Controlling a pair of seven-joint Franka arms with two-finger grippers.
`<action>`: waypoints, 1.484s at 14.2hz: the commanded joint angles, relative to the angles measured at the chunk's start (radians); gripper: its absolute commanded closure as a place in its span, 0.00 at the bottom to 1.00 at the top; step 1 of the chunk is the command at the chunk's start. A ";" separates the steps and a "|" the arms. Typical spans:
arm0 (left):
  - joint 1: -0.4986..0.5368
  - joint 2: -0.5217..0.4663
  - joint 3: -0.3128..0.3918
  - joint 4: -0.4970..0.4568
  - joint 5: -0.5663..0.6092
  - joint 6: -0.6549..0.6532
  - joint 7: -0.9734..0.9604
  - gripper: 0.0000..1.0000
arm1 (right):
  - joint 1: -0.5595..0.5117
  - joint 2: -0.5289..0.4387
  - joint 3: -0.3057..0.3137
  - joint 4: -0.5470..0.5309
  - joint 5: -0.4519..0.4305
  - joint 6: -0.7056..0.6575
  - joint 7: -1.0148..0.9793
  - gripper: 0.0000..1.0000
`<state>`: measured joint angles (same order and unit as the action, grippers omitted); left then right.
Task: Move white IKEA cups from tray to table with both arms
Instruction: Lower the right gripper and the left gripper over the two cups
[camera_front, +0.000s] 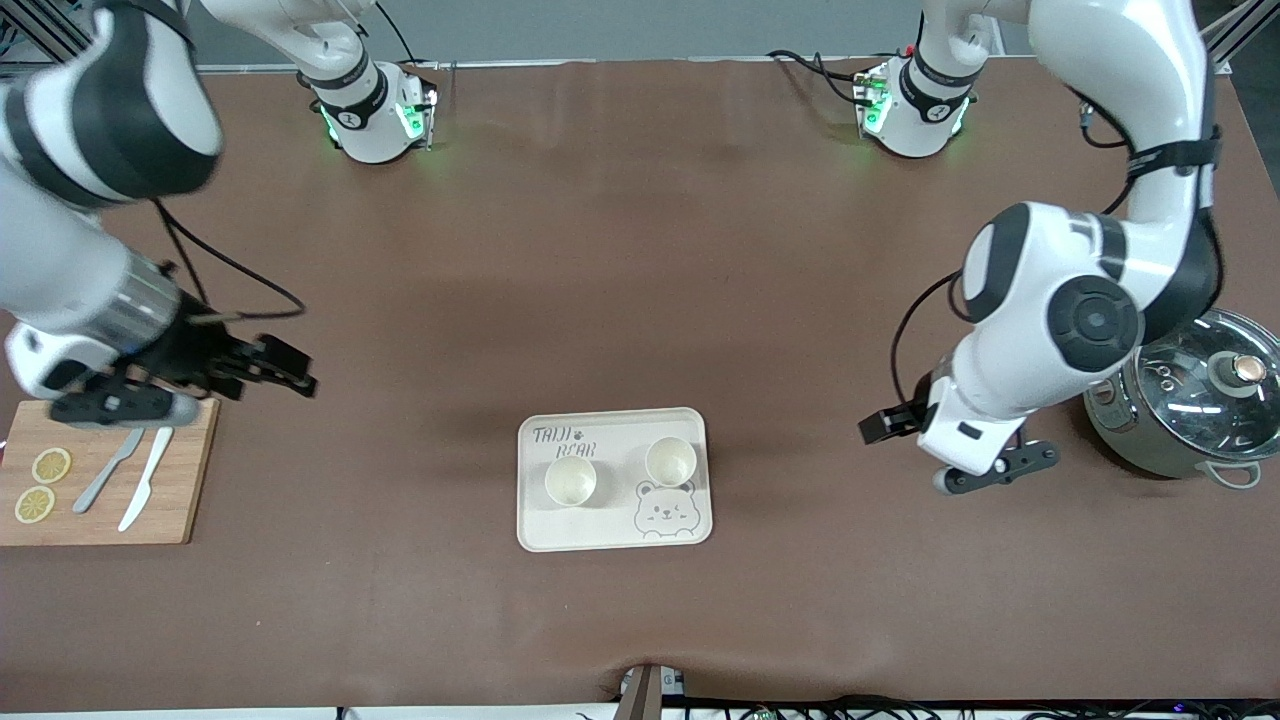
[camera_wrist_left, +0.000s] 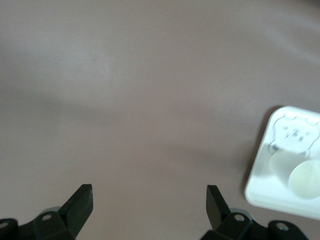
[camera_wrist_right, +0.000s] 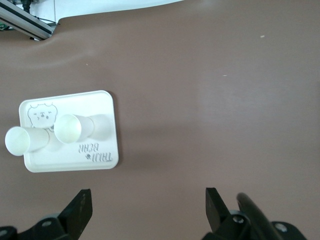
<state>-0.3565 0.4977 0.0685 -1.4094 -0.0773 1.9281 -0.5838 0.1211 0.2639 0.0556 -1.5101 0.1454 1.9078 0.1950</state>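
Two white IKEA cups stand upright on the cream bear tray (camera_front: 612, 538) in the middle of the table. One cup (camera_front: 570, 481) is toward the right arm's end, the other cup (camera_front: 670, 461) toward the left arm's end. My left gripper (camera_front: 995, 470) hangs open and empty over bare table between the tray and the pot; its wrist view shows the gripper (camera_wrist_left: 150, 192), the tray (camera_wrist_left: 265, 175) and a cup (camera_wrist_left: 305, 180). My right gripper (camera_front: 290, 368) is open and empty over the table by the cutting board; its wrist view shows the gripper (camera_wrist_right: 149, 196), the tray (camera_wrist_right: 106, 106) and both cups (camera_wrist_right: 67, 127) (camera_wrist_right: 20, 141).
A wooden cutting board (camera_front: 180, 500) with two knives and two lemon slices lies at the right arm's end. A grey-green pot (camera_front: 1190, 405) with a glass lid stands at the left arm's end, close under the left arm's elbow. Brown table surface surrounds the tray.
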 joint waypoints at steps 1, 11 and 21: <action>-0.050 0.067 0.008 0.041 -0.022 0.095 -0.129 0.00 | 0.058 0.079 -0.010 0.034 0.011 0.062 0.087 0.00; -0.243 0.260 0.016 0.109 -0.016 0.362 -0.412 0.00 | 0.262 0.305 -0.014 0.034 -0.053 0.355 0.415 0.00; -0.317 0.373 0.020 0.141 -0.012 0.422 -0.435 0.00 | 0.313 0.469 -0.016 0.060 -0.096 0.545 0.508 0.00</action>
<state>-0.6464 0.8357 0.0711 -1.3017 -0.0775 2.3356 -1.0042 0.4196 0.6975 0.0499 -1.4911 0.0733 2.4388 0.6700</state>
